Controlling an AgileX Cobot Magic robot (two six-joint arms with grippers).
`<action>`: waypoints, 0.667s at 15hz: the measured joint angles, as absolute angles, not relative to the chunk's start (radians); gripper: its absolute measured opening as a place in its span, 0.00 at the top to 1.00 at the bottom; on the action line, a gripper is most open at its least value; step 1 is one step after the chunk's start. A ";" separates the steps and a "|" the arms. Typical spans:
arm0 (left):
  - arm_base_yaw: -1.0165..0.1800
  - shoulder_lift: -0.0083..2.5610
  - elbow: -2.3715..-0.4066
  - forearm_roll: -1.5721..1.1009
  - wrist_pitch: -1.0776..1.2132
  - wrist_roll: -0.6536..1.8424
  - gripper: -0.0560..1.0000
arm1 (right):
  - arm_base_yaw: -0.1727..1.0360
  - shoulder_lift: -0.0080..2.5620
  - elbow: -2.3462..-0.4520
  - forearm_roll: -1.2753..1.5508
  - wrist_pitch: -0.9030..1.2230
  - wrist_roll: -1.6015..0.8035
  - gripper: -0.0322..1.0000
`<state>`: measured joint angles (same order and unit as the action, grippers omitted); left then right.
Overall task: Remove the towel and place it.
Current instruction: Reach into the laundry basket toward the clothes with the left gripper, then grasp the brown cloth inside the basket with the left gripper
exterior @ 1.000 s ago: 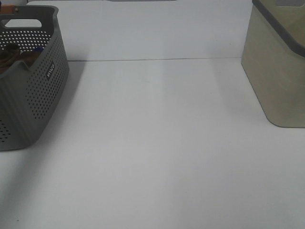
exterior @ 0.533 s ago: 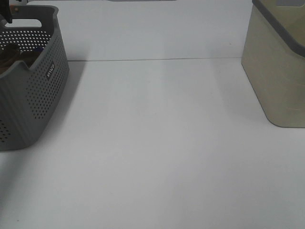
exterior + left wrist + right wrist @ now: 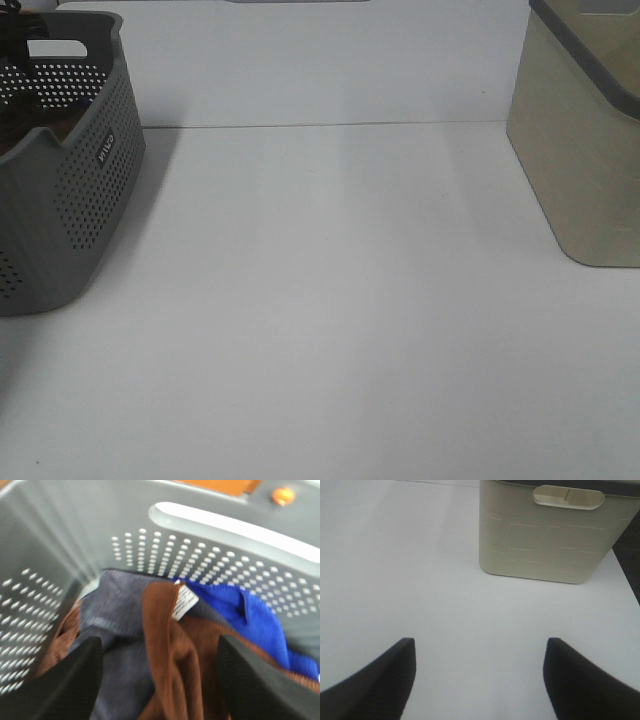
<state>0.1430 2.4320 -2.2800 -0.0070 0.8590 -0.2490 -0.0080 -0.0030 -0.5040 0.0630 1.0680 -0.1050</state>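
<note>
The towel [image 3: 167, 650], brown plush with a white label, lies crumpled inside the grey perforated basket [image 3: 210, 545], on top of a grey-blue cloth [image 3: 117, 625] and beside a bright blue cloth [image 3: 255, 612]. My left gripper [image 3: 160, 647] hangs open just above the pile, its dark fingers [image 3: 75, 680] on either side of the towel's raised fold, holding nothing. In the exterior high view the basket [image 3: 90, 180] stands at the far left. My right gripper [image 3: 480, 645] is open and empty over the bare white table [image 3: 420, 580].
A beige bin [image 3: 585, 150] with a grey rim stands at the right of the table; the right wrist view shows the beige bin [image 3: 545, 535] ahead of that gripper. White tabletop [image 3: 330, 300] stretches between basket and bin.
A dark part of my left arm has come into the exterior view over the basket's far end. The right arm has not moved.
</note>
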 joint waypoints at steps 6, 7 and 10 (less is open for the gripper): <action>0.142 2.507 -2.286 -0.045 0.747 -0.239 0.36 | -0.008 -0.003 -0.504 0.063 1.068 -0.105 0.31; 0.142 2.512 -2.288 -0.048 0.733 -0.239 0.38 | -0.008 -0.003 -0.504 0.063 1.068 -0.105 0.31; 0.142 2.524 -2.288 -0.052 0.723 -0.239 0.44 | -0.008 -0.003 -0.504 0.063 1.068 -0.105 0.31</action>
